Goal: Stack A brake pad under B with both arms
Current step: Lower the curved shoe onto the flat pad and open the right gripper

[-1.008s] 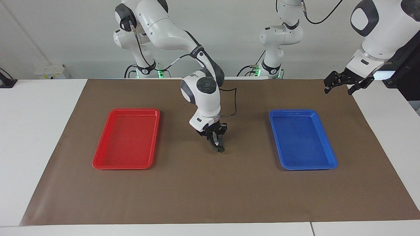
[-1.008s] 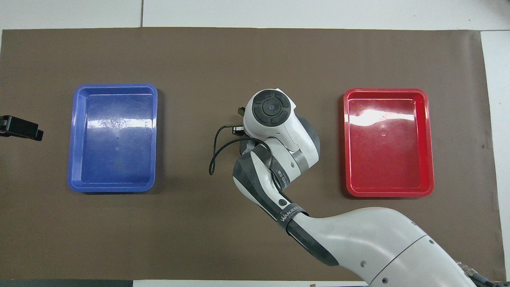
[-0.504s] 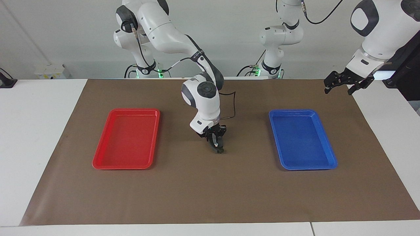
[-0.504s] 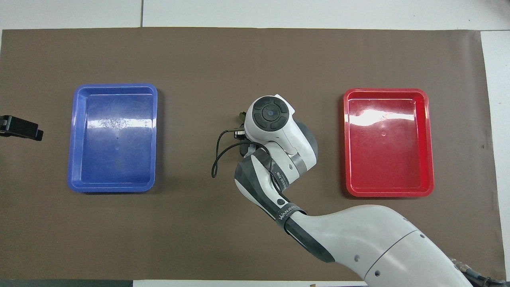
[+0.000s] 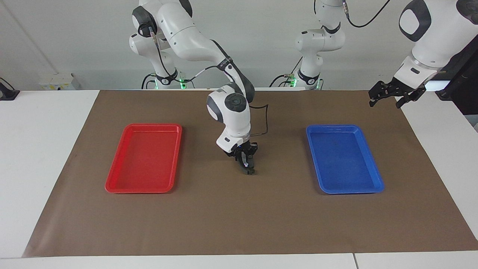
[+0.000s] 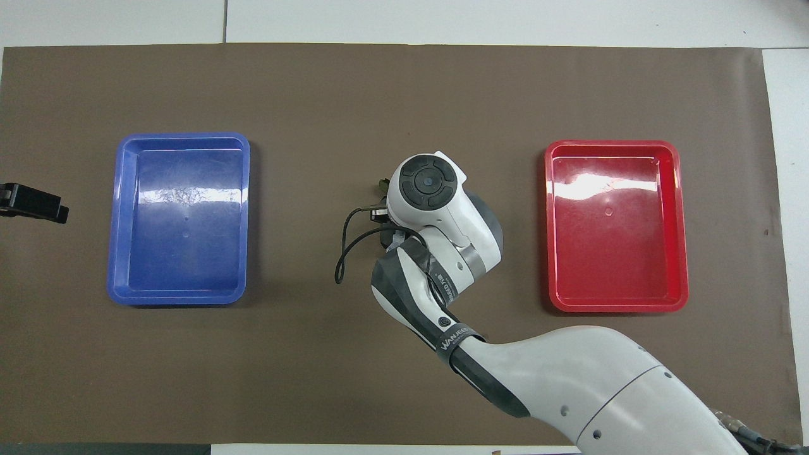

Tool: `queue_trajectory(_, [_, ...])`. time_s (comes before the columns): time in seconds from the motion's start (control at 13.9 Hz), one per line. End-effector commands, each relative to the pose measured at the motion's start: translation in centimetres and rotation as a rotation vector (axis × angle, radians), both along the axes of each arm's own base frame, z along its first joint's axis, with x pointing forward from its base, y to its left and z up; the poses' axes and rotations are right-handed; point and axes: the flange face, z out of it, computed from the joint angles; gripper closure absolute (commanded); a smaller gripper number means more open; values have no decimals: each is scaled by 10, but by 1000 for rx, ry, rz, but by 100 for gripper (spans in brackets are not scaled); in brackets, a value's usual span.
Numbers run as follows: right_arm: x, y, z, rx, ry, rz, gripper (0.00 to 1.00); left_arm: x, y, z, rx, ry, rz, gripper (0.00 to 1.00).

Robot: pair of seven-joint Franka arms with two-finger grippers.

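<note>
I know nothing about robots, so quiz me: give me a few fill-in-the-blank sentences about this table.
1. The right end effector is low over the brown mat, between the red tray and the ____ tray.
2. Both trays hold ____.
3. The left end effector waits above an edge of the mat, with its fingers ____.

Missing words: blue; nothing; open.

A brown paper mat [image 5: 239,216] covers the middle of the white table [image 5: 41,157]. On it, a red rectangular plastic tray [image 5: 145,158] lies toward the right arm's end and a blue rectangular plastic tray [image 5: 343,158] toward the left arm's end, well apart. The right gripper [image 5: 248,169] is low over the mat between them, while the left gripper [image 5: 388,96] hangs over the mat's edge at the left arm's end.
</note>
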Motion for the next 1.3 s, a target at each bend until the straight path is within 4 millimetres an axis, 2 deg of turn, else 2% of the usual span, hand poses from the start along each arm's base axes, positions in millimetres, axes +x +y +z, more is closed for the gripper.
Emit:
queue_trajectory(0.0, [-5,3,5,4,-21,1,100,-7,3,2,-2,-3,-8,1])
queue_trajectory(0.22, [-7,1,1,2,-19,3,100,-7,3,2,-2,-3,-10,1])
queue_trajectory(0.29, [-8,0,0,5,-23,3,97,-7,3,2,-2,-3,-10,1])
queue_trajectory(0.36, [-8,0,-2,5,-23,4,84,-7,3,2,-2,-3,-8,1])
queue_trajectory(0.43, [-9,1,-1,6,-24,2,46,-7,3,2,-2,-3,-11,1])
queue_trajectory(0.5, [-10,2,-1,8,-26,-3,2,-7,3,2,-2,-3,-8,1])
queue_trajectory(0.79, [-4,1,11,6,-25,-14,1,-7,3,2,-2,-3,-8,1])
queue_trajectory(0.94, [3,-14,43,15,-60,-49,1,-7,3,2,-2,-3,-8,1])
queue_trajectory(1.08, [32,-78,89,6,-107,-126,1,-7,3,2,-2,-3,-11,1])
queue_trajectory(1.22, [51,-134,129,-1,-158,-147,1,-7,3,2,-2,-3,-8,1])
